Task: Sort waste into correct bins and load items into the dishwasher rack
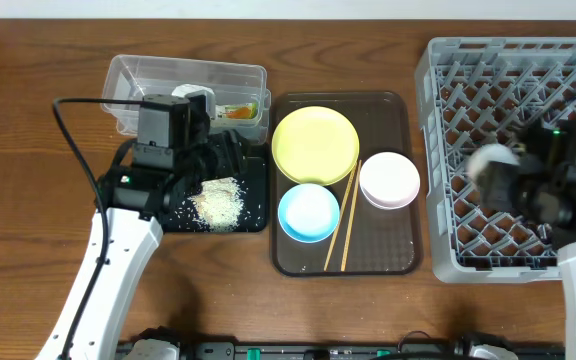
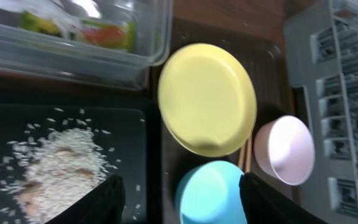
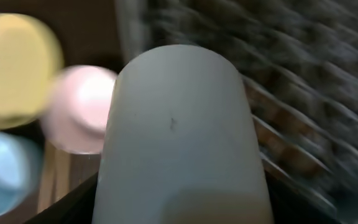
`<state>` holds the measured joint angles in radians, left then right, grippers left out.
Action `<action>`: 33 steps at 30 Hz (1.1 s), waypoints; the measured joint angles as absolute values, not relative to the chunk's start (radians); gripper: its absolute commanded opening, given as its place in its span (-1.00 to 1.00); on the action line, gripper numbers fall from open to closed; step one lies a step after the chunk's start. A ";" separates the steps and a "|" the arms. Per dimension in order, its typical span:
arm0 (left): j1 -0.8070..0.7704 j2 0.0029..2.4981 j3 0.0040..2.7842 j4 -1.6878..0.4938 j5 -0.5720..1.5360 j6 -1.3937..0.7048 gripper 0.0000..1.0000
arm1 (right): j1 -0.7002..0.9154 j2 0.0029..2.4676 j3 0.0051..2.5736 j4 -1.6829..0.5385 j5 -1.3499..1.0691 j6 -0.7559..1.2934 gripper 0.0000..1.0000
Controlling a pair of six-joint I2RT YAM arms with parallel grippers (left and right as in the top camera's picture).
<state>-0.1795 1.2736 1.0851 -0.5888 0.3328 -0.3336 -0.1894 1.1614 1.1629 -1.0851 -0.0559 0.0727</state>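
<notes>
Fingers of the right gripper (image 1: pixel 506 182) clamp one white cup (image 3: pixel 179 124) over the rack (image 1: pixel 508 60); the left gripper (image 2: pixel 182 200) gapes empty. One yellow plate (image 1: pixel 314 144), two bowls (image 1: pixel 309 213) (image 1: pixel 389 180) and two chopsticks (image 1: pixel 346 215) lie nearby.

Brown serving tray (image 1: pixel 383 245) sits mid-table, rectangular with rounded corners and a raised rim, long side running front to back. Table (image 1: pixel 28 60): dark wood grain, planks running left-right.
</notes>
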 measured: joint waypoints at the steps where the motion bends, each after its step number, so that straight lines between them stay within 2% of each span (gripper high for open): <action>1: -0.179 1.275 1.085 -0.590 0.324 -0.332 0.24 | -0.218 1.171 1.163 -1.100 -0.021 0.081 -0.24; 9: -0.179 1.282 1.085 -0.603 0.296 -0.331 0.25 | -0.381 1.317 1.164 -1.159 0.080 0.102 -0.07; 12: -0.179 1.282 1.085 -0.604 0.288 -0.331 0.25 | -0.410 1.383 1.164 -1.149 0.088 0.103 0.08; 20: -0.179 1.282 1.085 -0.624 0.284 -0.331 0.26 | -0.426 1.522 1.164 -1.095 0.079 0.112 0.95; 28: -0.179 1.282 1.085 -0.625 0.284 -0.331 0.26 | -0.426 1.522 1.165 -1.095 -0.009 0.111 0.97; 33: -0.179 1.282 1.085 -0.626 0.284 -0.331 0.26 | -0.410 1.433 1.207 -1.031 -0.148 0.103 0.75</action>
